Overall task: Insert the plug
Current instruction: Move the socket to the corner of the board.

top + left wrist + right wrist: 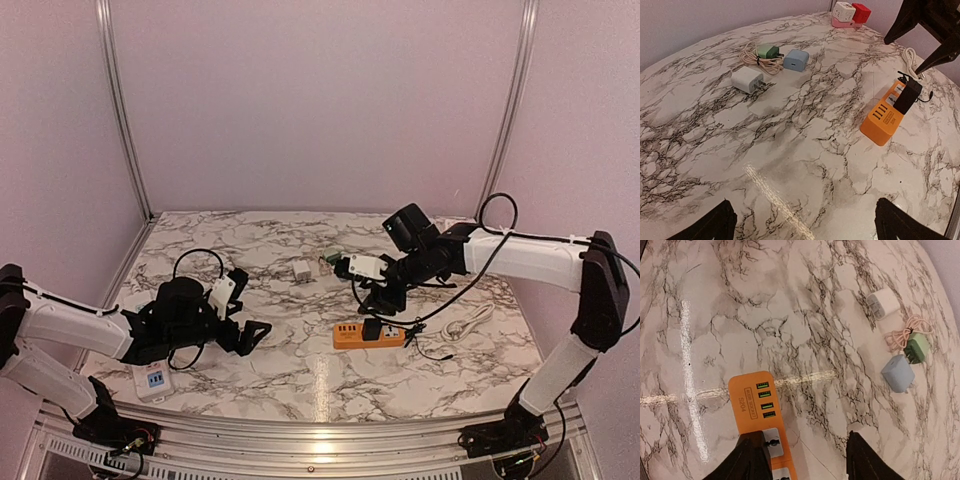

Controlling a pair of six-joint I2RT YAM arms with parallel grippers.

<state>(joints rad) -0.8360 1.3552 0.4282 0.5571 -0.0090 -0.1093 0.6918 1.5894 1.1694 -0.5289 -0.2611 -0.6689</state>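
Note:
A black plug (372, 328) (907, 96) stands upright in the orange power strip (345, 336) (881, 120) (752, 400) near the table's middle right. My right gripper (385, 300) (807, 460) hovers just above the strip, its jaws apart with the plug, part of the strip and marble showing between them. One of its fingers (752, 455) overlaps the strip's socket end, and the plug shows beside it in the right wrist view. My left gripper (250, 335) (805, 225) is wide open and empty over bare marble, to the left of the strip.
A white charger (301, 270) (747, 79), a green charger with a coiled pink cable (767, 51) and a blue charger (796, 60) lie toward the back. White and red adapters (850, 12) sit farther off. A white power strip (152, 378) lies front left, a white cable (465, 325) right.

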